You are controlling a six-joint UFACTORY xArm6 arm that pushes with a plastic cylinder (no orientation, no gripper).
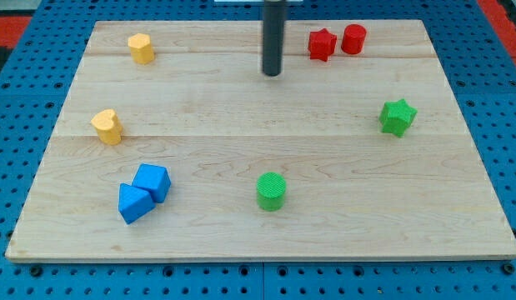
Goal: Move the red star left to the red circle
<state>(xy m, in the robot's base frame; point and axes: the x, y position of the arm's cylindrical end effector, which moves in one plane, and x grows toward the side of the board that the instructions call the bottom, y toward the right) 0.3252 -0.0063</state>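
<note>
The red star [322, 44] sits near the view's top, right of centre, just left of the red circle [353, 39]; the two are very close, a thin gap or touching, I cannot tell which. My tip [272, 73] rests on the board to the left of the red star, a short way off and slightly lower in the view. It touches no block.
A yellow block [142, 48] is at the top left and another yellow block [107, 127] at the left. Two blue blocks [144, 192] touch at the bottom left. A green circle [272, 191] is at bottom centre, a green star [397, 117] at the right.
</note>
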